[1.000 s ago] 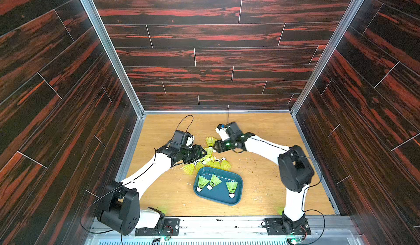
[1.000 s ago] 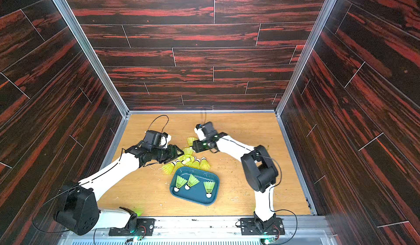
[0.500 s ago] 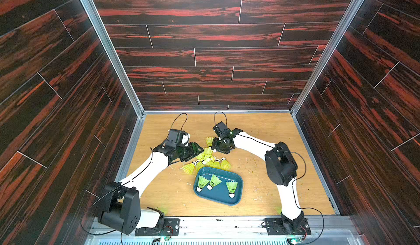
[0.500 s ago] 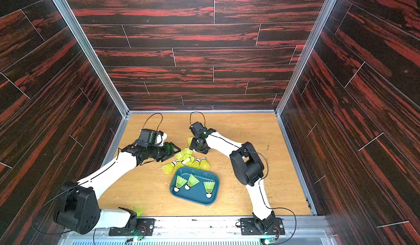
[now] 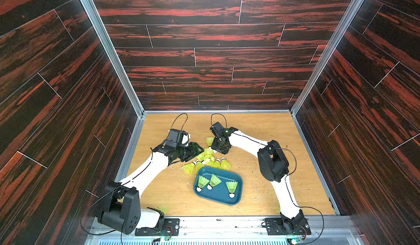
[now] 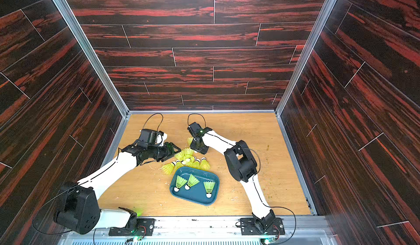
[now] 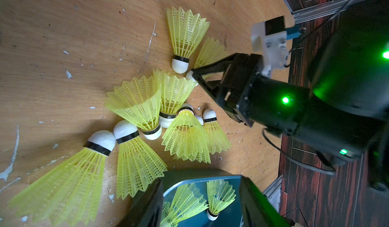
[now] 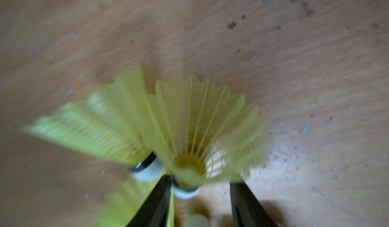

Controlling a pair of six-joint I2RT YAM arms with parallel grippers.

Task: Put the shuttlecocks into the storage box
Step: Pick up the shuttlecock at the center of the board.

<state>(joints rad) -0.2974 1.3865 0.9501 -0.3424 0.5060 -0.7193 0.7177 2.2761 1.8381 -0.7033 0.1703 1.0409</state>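
The teal storage box [image 5: 227,201] [image 6: 195,198] lies at the front centre with three shuttlecocks [image 5: 213,181] in it. Several more yellow-green shuttlecocks [image 5: 210,158] [image 7: 136,101] are piled on the wooden floor just behind it. My right gripper [image 5: 214,150] [image 8: 200,194] points down at the pile's far side. Its jaws stand apart around one shuttlecock [image 8: 189,131], whose white tip lies against one finger [image 8: 155,202] with a gap to the other. My left gripper [image 5: 199,150] [image 7: 202,207] hovers left of the pile, open and empty. Between its fingers I see the box [image 7: 228,214].
One shuttlecock [image 5: 209,141] lies apart, just beyond the pile beside the right gripper. Dark wood-pattern walls close in the floor on three sides. Bare floor [image 5: 261,123] stretches behind and to the right. The arm bases sit on the front rail [image 5: 218,223].
My right gripper has swung left and down onto the pile's far side, and its jaws have narrowed around a shuttlecock. The left gripper has barely shifted.
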